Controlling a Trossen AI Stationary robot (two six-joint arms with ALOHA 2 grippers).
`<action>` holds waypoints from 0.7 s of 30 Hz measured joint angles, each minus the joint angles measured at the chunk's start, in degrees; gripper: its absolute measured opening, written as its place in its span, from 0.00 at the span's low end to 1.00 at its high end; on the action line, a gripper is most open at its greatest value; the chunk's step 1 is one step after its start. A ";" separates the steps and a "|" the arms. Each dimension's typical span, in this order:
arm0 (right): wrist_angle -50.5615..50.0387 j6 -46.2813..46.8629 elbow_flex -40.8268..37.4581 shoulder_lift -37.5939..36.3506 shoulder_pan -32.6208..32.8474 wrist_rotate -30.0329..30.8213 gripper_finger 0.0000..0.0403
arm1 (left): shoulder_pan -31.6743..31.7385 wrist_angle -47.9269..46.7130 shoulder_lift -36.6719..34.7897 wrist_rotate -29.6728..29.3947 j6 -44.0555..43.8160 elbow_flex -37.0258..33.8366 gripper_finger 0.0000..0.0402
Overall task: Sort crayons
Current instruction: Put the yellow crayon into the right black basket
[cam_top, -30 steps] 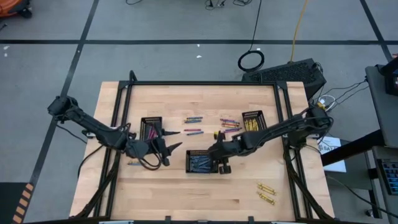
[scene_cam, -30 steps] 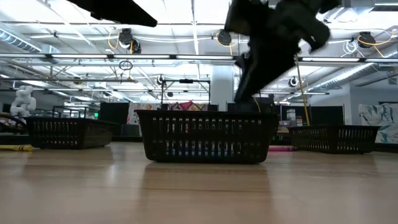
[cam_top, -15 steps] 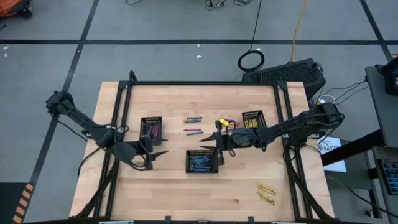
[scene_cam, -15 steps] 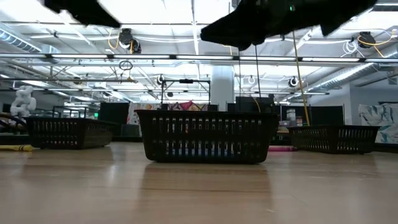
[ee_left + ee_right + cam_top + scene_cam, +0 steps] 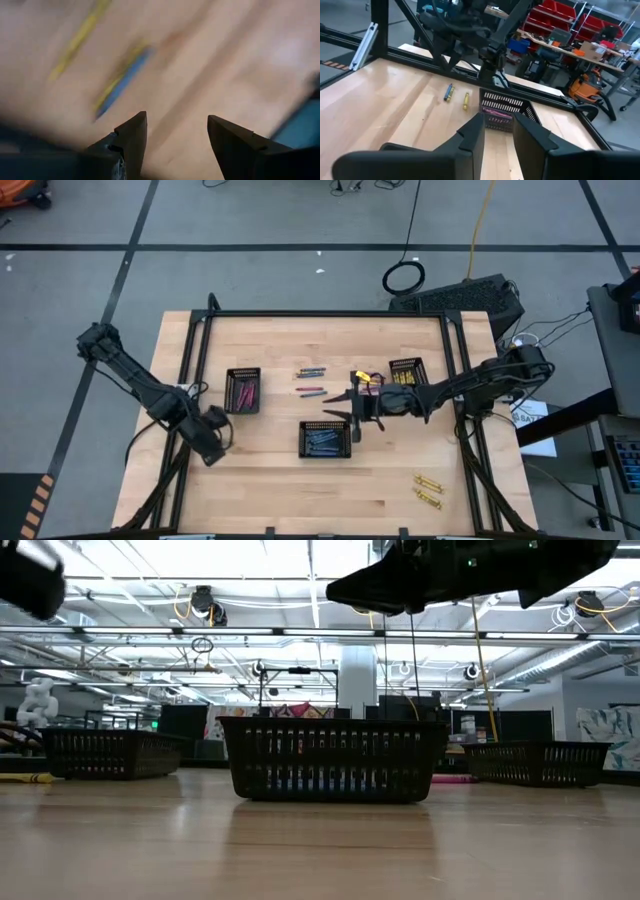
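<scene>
Three black trays stand on the wooden table: a left tray (image 5: 243, 390) with pink crayons, a middle tray (image 5: 326, 440) with blue crayons, and a right tray (image 5: 405, 372) with yellow crayons. Loose crayons (image 5: 310, 372) lie between the trays at the far side. My right gripper (image 5: 340, 414) points level toward the table's left, above the middle tray's far edge; its fingers (image 5: 476, 131) stand a little apart with nothing between them. My left gripper (image 5: 175, 135) is open and points down at the table's left side, over a blue crayon (image 5: 122, 82) and a yellow crayon (image 5: 80, 37).
Two yellow crayons (image 5: 428, 488) lie near the table's near right corner. More loose crayons (image 5: 366, 377) lie beside the right tray. Black frame rails (image 5: 190, 360) run along the table's left, right and far edges. Bare wood lies along the near edge (image 5: 300, 500).
My left gripper has drawn away from the left tray toward the table's left edge, rolling and tipping from level to pointing down. My right gripper has risen from over the middle tray's right end and tipped from pointing down to level, pointing toward the table's left.
</scene>
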 joint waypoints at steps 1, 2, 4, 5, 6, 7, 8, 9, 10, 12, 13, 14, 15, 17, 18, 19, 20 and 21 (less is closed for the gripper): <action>-0.18 0.00 0.00 0.00 0.00 0.01 0.21 | 0.01 -3.29 0.00 0.98 -1.42 0.01 0.53; -0.36 0.00 0.00 0.00 0.02 0.00 0.21 | 0.03 -6.73 0.00 1.02 -1.62 -0.02 0.53; -0.64 0.00 0.00 0.00 0.02 -0.01 0.21 | 0.43 -10.48 0.07 -0.93 -0.76 -0.15 0.53; -0.75 0.00 0.02 0.00 0.02 -0.04 0.21 | 0.79 -10.30 0.08 -2.60 1.28 -0.17 0.53; -1.17 0.00 0.02 0.00 0.02 -0.04 0.21 | 1.07 -10.31 0.16 -4.36 3.86 -0.24 0.53; -1.47 0.00 0.02 0.00 0.02 -0.03 0.21 | 1.18 -10.32 0.35 -6.52 6.79 -0.28 0.53; -1.92 0.00 0.02 0.00 0.02 -0.04 0.21 | 1.36 -10.03 0.77 -8.57 9.87 -0.28 0.53; -2.39 0.04 0.02 0.00 0.02 -0.04 0.21 | 1.59 -9.65 1.41 -10.68 13.06 -0.28 0.53; -2.47 0.09 0.02 0.06 0.02 -0.02 0.21 | 1.76 -9.33 2.02 -12.27 16.46 -0.28 0.53; -2.64 0.14 0.02 0.04 0.02 -0.04 0.21 | 2.29 -9.33 3.08 -13.65 22.15 -0.48 0.53; -2.73 0.28 0.02 0.04 0.02 -0.03 0.21 | 2.67 -9.21 3.79 -13.74 23.80 -0.75 0.53; -2.86 0.32 0.02 0.04 0.02 -0.04 0.21 | 3.04 -8.71 4.55 -13.73 24.73 -1.21 0.53; -2.89 0.33 0.02 0.04 0.02 -0.04 0.21 | 3.46 -8.02 5.29 -13.63 25.42 -1.80 0.53; -2.85 0.39 0.02 0.04 0.04 -0.04 0.21 | 4.29 -6.37 6.85 -13.44 25.49 -2.74 0.53; -2.82 0.40 0.02 0.04 0.04 -0.04 0.21 | 4.67 -5.62 7.82 -13.41 25.47 -3.09 0.53; -2.84 0.41 0.02 0.04 0.04 -0.04 0.21 | 5.13 -4.97 8.72 -13.26 25.49 -3.35 0.53; -2.85 0.41 0.02 0.04 0.04 -0.04 0.21 | 5.61 -4.84 9.77 -13.25 25.47 -3.38 0.53; -2.85 0.41 0.02 0.04 0.04 -0.04 0.21 | 6.12 -4.69 10.78 -13.25 25.45 -3.38 0.53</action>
